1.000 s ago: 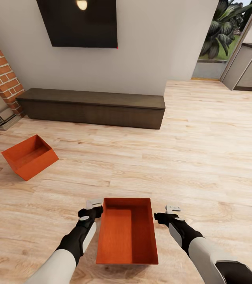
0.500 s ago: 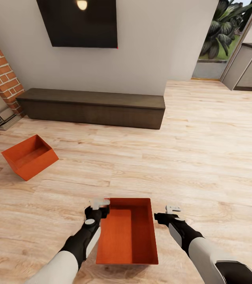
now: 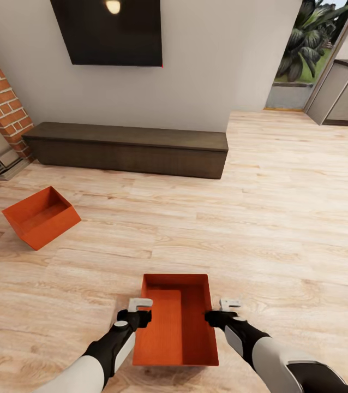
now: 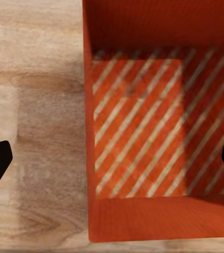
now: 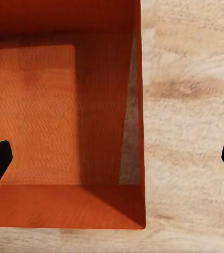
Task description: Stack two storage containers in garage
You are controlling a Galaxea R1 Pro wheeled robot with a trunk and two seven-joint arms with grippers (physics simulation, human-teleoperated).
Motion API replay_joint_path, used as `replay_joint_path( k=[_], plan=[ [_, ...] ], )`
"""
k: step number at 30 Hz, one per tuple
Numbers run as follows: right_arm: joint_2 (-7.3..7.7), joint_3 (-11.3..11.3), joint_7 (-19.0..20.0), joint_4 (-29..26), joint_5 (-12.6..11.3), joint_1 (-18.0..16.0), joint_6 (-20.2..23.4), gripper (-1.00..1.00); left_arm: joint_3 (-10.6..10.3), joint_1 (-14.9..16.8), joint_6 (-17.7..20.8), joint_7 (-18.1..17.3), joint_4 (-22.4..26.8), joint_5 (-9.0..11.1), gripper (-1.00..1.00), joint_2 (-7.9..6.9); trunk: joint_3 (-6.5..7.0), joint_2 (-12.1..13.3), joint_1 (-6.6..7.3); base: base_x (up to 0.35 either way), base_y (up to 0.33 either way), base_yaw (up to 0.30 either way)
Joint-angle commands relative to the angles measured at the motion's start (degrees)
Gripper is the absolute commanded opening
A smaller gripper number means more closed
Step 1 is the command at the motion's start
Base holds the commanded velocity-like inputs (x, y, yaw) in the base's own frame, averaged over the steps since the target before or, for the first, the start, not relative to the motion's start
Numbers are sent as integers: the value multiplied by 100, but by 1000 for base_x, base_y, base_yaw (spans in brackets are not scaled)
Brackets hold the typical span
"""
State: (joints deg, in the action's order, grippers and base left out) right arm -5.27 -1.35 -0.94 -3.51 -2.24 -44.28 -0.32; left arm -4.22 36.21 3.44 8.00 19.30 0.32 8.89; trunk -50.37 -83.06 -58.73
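Near orange-red bin (image 3: 177, 322) on wood plank floor (image 3: 283, 229), betw. left hand (image 3: 140, 309) & right hand (image 3: 223, 311). Each hand spread wide, straddling a long wall. Prob. light, stiff, slick plastic; pinch both rims, lift level. Second bin (image 3: 40, 216) tilted, far left.

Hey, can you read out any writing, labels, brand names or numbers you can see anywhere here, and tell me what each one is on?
There is no readable text in these views.
Near storage container: plain orange-red walls, no label.
Far storage container: plain, no marking.
Wall TV: dark screen with a lamp reflection, no logo legible.
Left pincer and right pincer: no lettering visible.
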Motion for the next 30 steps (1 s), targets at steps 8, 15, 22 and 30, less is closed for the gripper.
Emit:
replay_joint_path(
  k=[8,15,22,30],
  plan=[
    [-122,-3,-71,269,228,-3,-385,100,99,0,-32,101,107,20,100,-33,-3,-2,0,0,0,0],
    [-130,-4,-64,271,233,-9,-375,100,628,0,-34,112,208,86,100,-70,-3,-2,0,0,0,0],
    [-132,1,-67,271,233,-4,-381,100,638,0,-33,279,269,78,100,-89,-3,-2,0,0,0,0],
    [-124,-12,-83,271,250,-5,-381,100,657,0,-48,399,211,101,100,-81,-3,-2,0,0,0,0]
  ],
)
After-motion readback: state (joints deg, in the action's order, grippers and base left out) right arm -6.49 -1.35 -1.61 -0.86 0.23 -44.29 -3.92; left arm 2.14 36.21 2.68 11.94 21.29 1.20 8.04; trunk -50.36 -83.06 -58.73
